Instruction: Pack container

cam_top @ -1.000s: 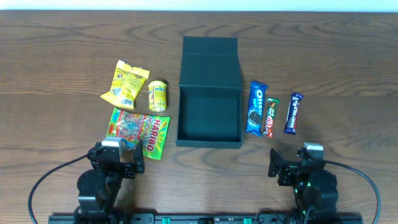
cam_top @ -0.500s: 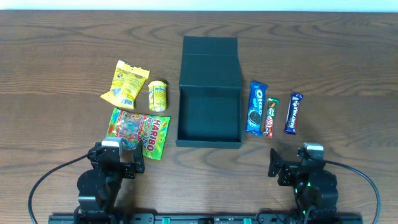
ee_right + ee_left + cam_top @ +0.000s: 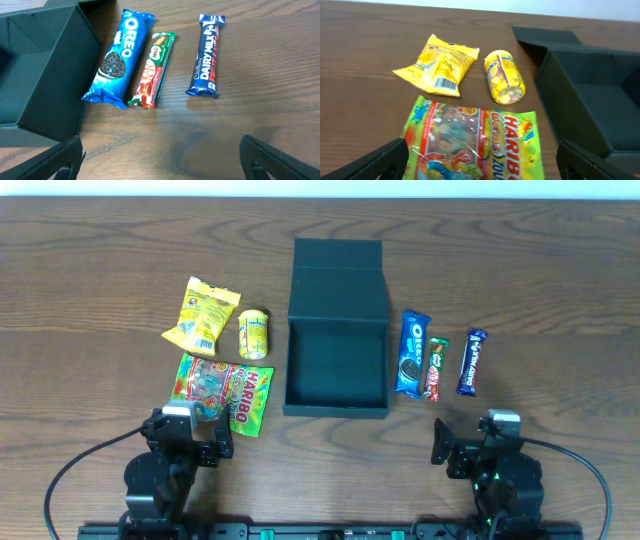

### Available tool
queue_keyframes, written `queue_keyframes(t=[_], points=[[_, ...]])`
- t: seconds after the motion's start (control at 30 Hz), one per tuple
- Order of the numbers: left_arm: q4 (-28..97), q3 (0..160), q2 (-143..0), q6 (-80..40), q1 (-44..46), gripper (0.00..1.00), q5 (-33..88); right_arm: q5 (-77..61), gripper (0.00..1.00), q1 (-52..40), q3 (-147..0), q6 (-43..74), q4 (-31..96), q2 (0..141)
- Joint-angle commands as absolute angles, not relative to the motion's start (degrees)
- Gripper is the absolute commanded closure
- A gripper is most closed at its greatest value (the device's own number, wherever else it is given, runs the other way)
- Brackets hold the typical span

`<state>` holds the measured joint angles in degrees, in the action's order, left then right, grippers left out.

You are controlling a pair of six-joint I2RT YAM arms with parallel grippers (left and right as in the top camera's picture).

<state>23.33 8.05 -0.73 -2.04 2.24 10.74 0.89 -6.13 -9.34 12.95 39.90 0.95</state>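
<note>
The dark teal container point(image 3: 336, 405) stands open and empty at the table's middle, its flap lid point(image 3: 338, 270) laid back; it also shows in the left wrist view point(image 3: 580, 75) and the right wrist view point(image 3: 45, 95). Left of it lie a yellow packet point(image 3: 202, 314), a small yellow tub point(image 3: 253, 334) and a Haribo bag point(image 3: 228, 388). Right of it lie an Oreo pack point(image 3: 411, 352), a red-green bar point(image 3: 436, 368) and a Dairy Milk bar point(image 3: 471, 362). My left gripper point(image 3: 481, 162) is open over the Haribo bag's near end. My right gripper point(image 3: 162, 160) is open over bare wood, nearer than the bars.
The wooden table point(image 3: 100, 270) runs wide on both sides. Black cables point(image 3: 70, 470) loop from both arm bases at the near edge.
</note>
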Motion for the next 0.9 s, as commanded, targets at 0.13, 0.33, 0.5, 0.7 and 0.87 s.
queue_keyframes(t=[0.13,0.33,0.5,0.7,0.87], points=[[23.29,6.83,-0.27,-13.47,1.89,0.04,17.91,0.82,0.01,-6.09,-9.06,12.36,40.03,0.38],[22.50,6.83,-0.27,-15.57,1.89,0.05,20.43,0.82,0.01,-6.09,-9.06,12.36,40.01,0.38],[16.03,7.40,-0.36,-15.25,1.89,0.04,26.11,0.82,0.01,-6.09,-9.06,12.36,40.03,0.38],[21.61,14.85,-7.84,-8.49,1.89,0.04,17.56,0.82,0.01,-6.09,-9.06,12.38,40.03,0.38],[27.73,24.23,-24.18,-8.12,1.89,0.04,9.54,0.84,0.01,-6.09,-9.06,12.36,40.03,0.38]])
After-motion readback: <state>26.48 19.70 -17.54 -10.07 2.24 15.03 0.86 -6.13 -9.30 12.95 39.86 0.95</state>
